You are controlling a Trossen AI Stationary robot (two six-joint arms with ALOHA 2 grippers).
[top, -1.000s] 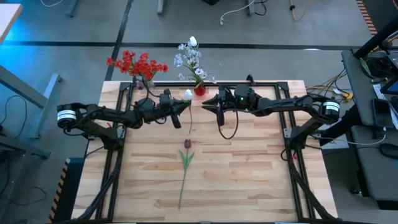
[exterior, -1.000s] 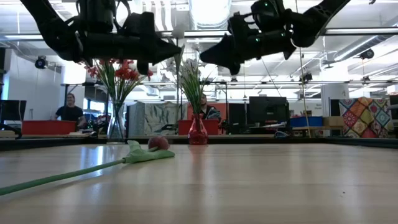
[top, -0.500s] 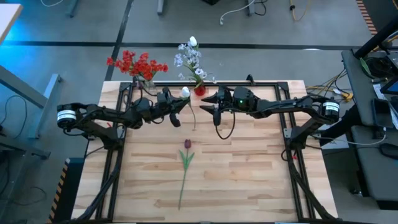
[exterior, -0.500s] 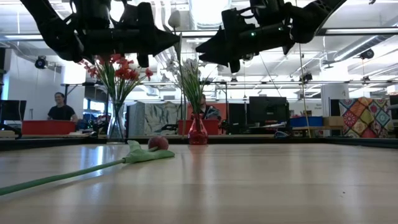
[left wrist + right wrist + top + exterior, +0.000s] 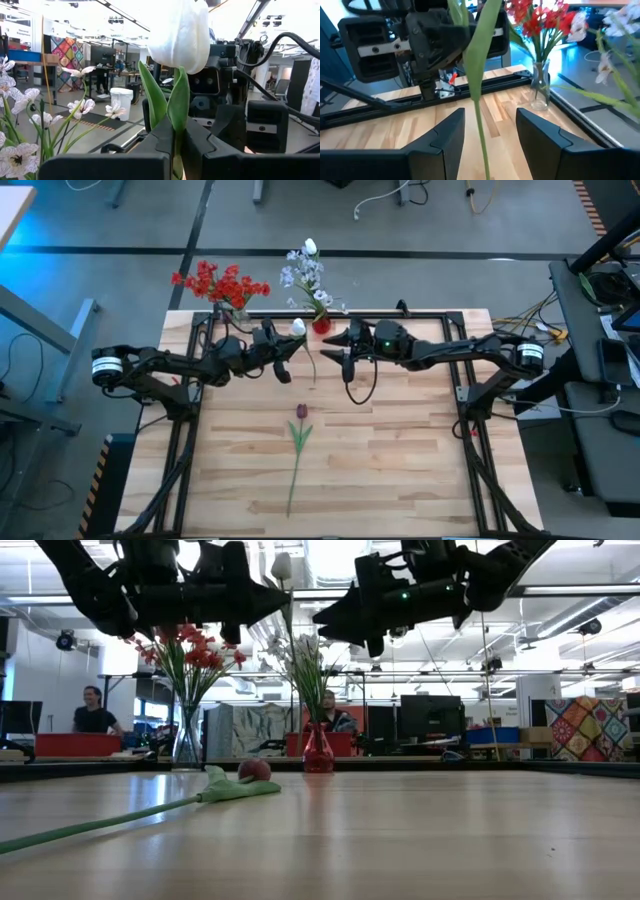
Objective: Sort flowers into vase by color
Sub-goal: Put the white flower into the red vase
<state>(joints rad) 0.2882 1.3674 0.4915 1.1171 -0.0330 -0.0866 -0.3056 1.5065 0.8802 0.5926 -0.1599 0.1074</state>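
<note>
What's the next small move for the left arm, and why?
Probably hold the white tulip still for the right gripper to take. The left gripper is shut on its stem, while the right gripper stands open just short of it.

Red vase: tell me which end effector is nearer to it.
Right, narrowly. The left end effector, shut on the white tulip, sits just beside the red vase. The right end effector, open, hangs slightly nearer on the other side.
</note>
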